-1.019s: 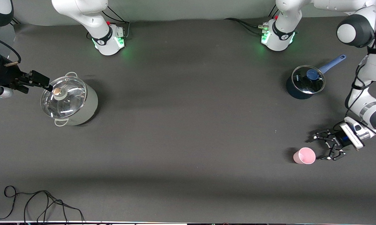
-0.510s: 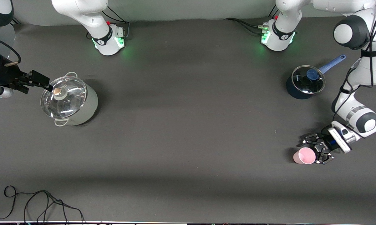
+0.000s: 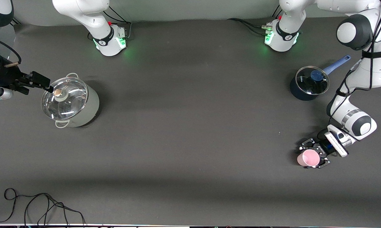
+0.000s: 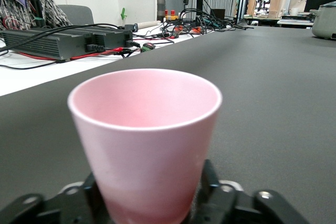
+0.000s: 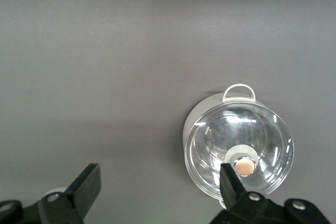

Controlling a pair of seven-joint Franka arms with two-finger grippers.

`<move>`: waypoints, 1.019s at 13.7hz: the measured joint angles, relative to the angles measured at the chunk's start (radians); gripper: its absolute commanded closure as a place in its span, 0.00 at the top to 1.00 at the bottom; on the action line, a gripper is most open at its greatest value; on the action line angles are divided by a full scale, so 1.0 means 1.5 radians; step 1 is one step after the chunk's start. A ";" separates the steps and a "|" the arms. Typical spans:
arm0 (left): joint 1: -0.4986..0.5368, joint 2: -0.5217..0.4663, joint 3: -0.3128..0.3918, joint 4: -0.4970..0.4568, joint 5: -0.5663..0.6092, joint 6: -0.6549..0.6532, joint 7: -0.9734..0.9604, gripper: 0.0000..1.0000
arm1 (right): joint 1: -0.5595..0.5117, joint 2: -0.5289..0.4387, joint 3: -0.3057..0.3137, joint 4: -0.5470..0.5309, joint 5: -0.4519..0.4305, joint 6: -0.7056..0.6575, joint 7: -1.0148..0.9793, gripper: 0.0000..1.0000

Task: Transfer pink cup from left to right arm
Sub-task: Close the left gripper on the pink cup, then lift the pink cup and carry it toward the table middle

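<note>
I should lift the cup [image 3: 308,158] slowly and straight, so it does not slip. It stands on the table near the front camera, at the left arm's end. The left gripper [image 3: 314,156] is closing around it. The right gripper [image 5: 157,187] waits released over the pot [image 3: 70,102].
</note>
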 measured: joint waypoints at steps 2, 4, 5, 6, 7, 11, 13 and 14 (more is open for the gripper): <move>0.000 0.000 0.000 0.000 0.000 0.000 0.000 0.43 | 0.000 0.000 0.000 0.000 0.000 0.000 0.000 1.00; 0.000 -0.002 0.000 0.000 -0.001 0.003 0.000 0.40 | 0.000 0.000 0.000 0.000 0.000 0.000 0.000 1.00; -0.001 -0.005 -0.002 0.000 -0.001 0.004 0.000 0.38 | 0.000 0.000 0.000 0.000 0.000 0.000 0.000 1.00; -0.002 -0.015 -0.006 -0.005 -0.001 0.011 -0.001 0.37 | 0.000 0.000 0.000 0.000 0.000 0.000 0.000 1.00; -0.002 -0.033 -0.018 -0.017 -0.001 0.027 -0.004 0.36 | 0.000 0.000 0.000 0.000 0.000 0.000 0.000 1.00; -0.011 -0.186 -0.124 -0.140 -0.070 0.161 -0.019 0.31 | 0.000 0.000 0.000 0.000 0.000 0.000 0.000 1.00; -0.018 -0.273 -0.197 -0.212 -0.141 0.246 -0.020 0.31 | 0.000 0.000 0.000 0.000 0.000 0.000 0.000 1.00; -0.021 -0.313 -0.238 -0.244 -0.184 0.291 -0.020 0.31 | 0.000 0.000 0.000 0.000 0.000 0.000 0.000 1.00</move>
